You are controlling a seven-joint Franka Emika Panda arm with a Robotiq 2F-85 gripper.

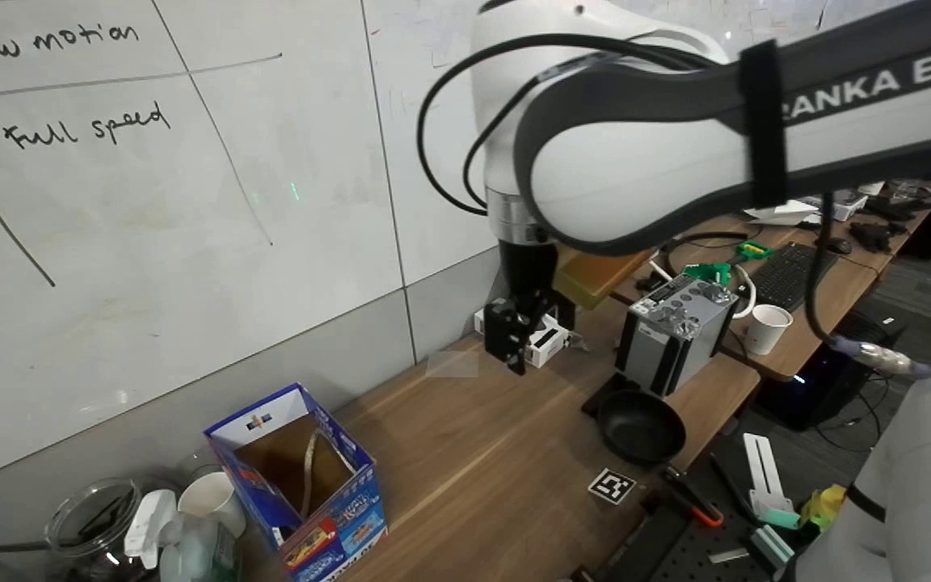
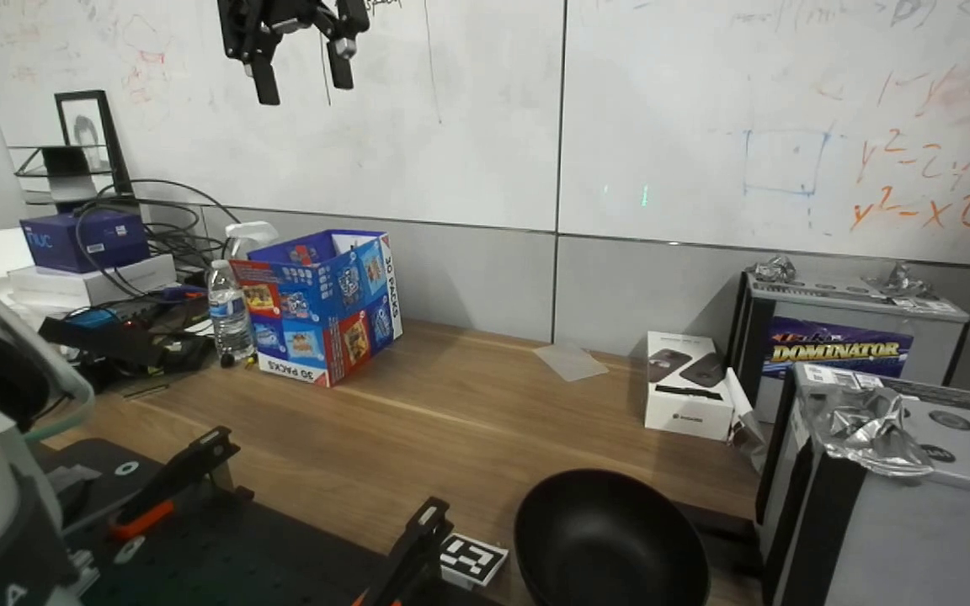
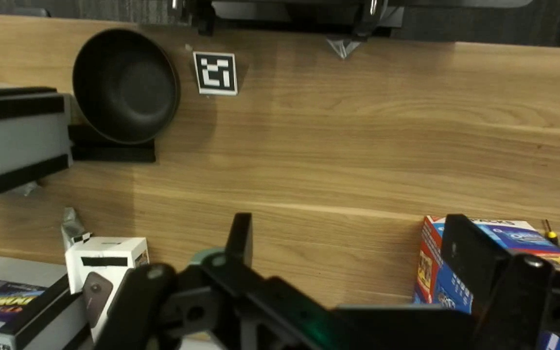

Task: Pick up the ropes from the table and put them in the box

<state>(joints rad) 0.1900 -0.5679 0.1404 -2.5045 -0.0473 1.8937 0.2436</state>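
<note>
The blue box (image 1: pixel 336 525) stands upright and open on the brown wood-grain table (image 1: pixel 465 453), against the whiteboard wall. It also shows in an exterior view (image 2: pixel 325 311) and, partly behind a finger, in the wrist view (image 3: pixel 450 287). A white rope (image 1: pixel 309 469) lies inside the box against its brown inner side. Whether more ropes lie under it I cannot tell; the box's inside is hidden in the remaining views. My gripper (image 2: pixel 304 80) is open and high above the table. In the wrist view its fingers (image 3: pixel 348 226) are wide apart with nothing between them.
A black bowl (image 2: pixel 611 539) and a printed marker (image 2: pixel 472 557) are near the table's front edge. A white phone box (image 2: pixel 687 404) and grey batteries (image 2: pixel 914 513) stand at one end. A water bottle (image 2: pixel 230 316), spray bottle (image 1: pixel 191 541) and paper cup (image 1: pixel 213 501) crowd the blue box.
</note>
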